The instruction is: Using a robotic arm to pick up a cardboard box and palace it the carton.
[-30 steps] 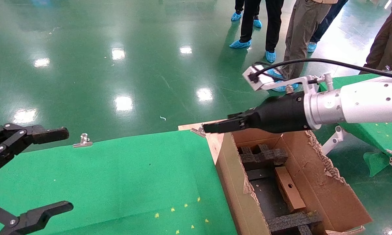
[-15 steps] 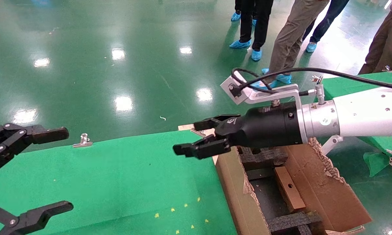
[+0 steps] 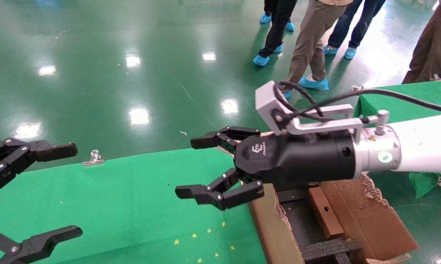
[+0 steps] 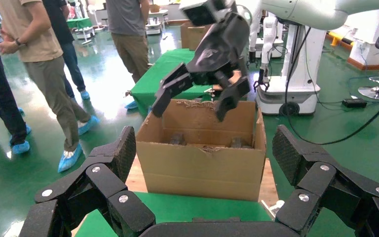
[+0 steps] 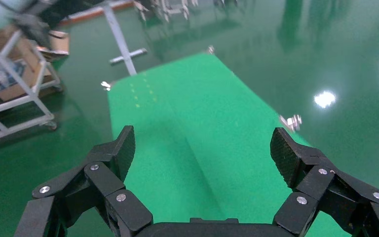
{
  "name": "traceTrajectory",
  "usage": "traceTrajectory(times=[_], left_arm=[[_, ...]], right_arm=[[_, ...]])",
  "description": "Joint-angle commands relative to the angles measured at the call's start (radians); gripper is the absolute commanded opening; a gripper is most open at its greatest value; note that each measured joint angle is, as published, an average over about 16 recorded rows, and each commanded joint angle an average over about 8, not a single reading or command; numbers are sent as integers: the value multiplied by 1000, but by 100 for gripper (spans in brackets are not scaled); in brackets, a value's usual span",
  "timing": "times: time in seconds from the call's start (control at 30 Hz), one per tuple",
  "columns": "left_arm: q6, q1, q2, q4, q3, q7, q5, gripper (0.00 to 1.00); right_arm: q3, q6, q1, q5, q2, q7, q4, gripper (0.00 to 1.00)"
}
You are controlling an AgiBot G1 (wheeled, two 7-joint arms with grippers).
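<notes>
The small cardboard box point(image 3: 325, 212) lies inside the large carton point(image 3: 374, 220), between black foam inserts point(image 3: 327, 247), with its round hole facing up. My right gripper point(image 3: 190, 167), on the white arm, is open and empty. It hovers over the green table point(image 3: 132, 198), just left of the carton's far corner. It looks down on the green cloth in the right wrist view point(image 5: 205, 150). My left gripper point(image 3: 73, 190) is open and empty at the table's left end. The left wrist view shows the carton point(image 4: 200, 163) beyond its open jaws; the small box is hidden there.
Several people in blue shoe covers point(image 3: 310, 82) stand on the shiny green floor beyond the table. A second green-covered table point(image 3: 407, 99) lies at the right. A metal clip point(image 3: 93, 157) holds the cloth at the table's far edge.
My right arm has swung left from above the carton to over the green table, and its gripper has stayed wide open. My left gripper has not moved.
</notes>
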Motion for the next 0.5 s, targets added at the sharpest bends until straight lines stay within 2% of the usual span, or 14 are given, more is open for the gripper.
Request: traceTrajectory(times=[0.03,0.3,0.5], left_arm=[[0,0,0,0,0,0,0,100],[0,0,0,0,0,0,0,100],[0,0,0,0,0,0,0,100]], right_arm=[[51,-25,-36,16,-5,-45,2,100],[253,-123,-176,78,-25,-223,8,100],[338,-164,-234,104,-34,-292,10,100]])
